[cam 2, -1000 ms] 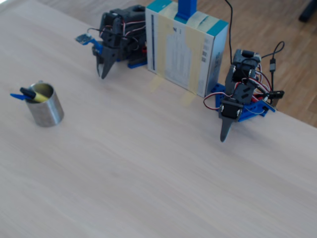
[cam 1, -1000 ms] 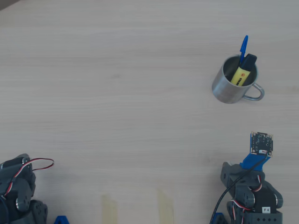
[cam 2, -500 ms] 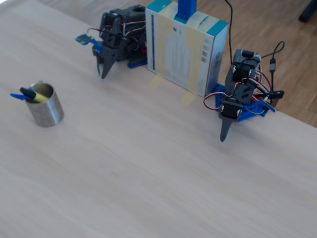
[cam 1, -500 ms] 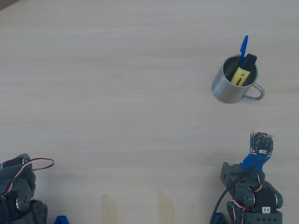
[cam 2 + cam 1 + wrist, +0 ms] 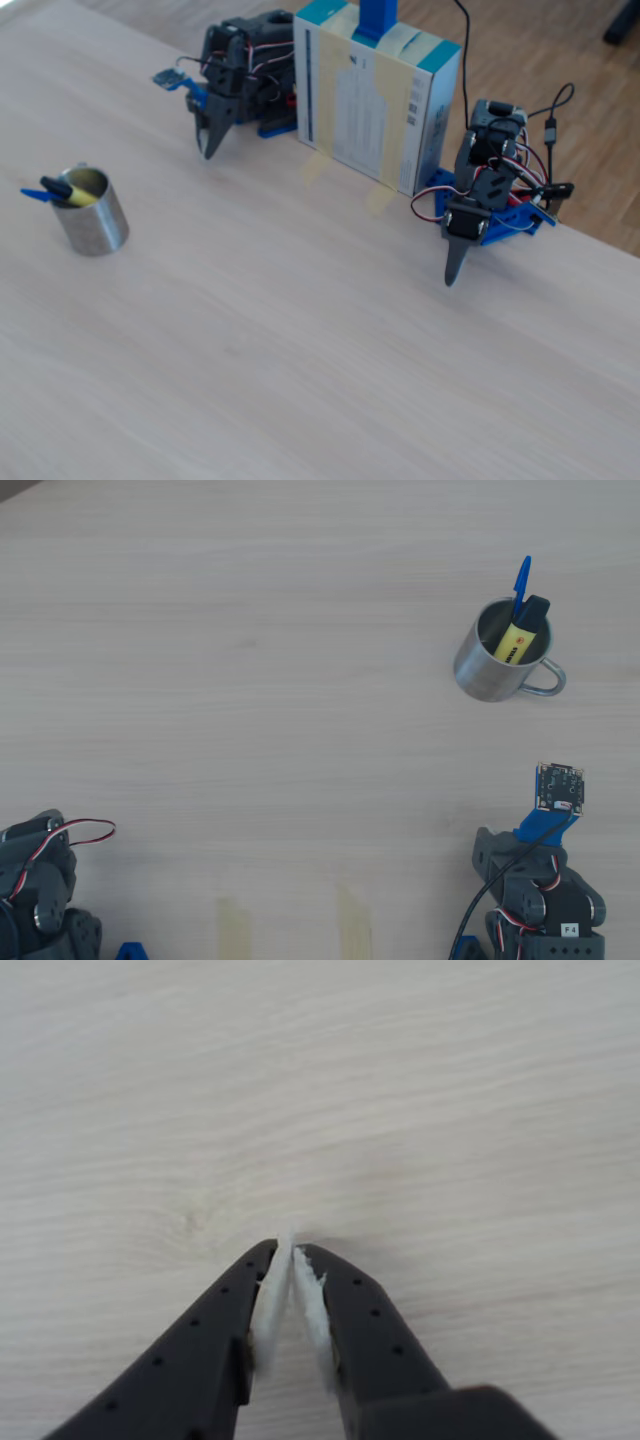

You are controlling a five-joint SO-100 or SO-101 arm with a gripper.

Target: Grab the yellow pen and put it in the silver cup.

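Note:
The yellow pen (image 5: 518,640) stands tilted inside the silver cup (image 5: 478,676), black cap up, leaning on the rim. From the side, the yellow pen (image 5: 76,197) pokes out of the silver cup (image 5: 97,226) at the table's left. My gripper (image 5: 291,1252) is shut with nothing between its white-padded fingers, tips just above bare wood. In the fixed view my gripper (image 5: 208,151) points down at the table, folded back near its base, well apart from the cup.
A blue-capped ballpoint pen (image 5: 521,580) also stands in the cup. A second arm (image 5: 454,268) rests to the right of a white and teal box (image 5: 375,100). Two tape strips (image 5: 353,920) lie near the box's foot.

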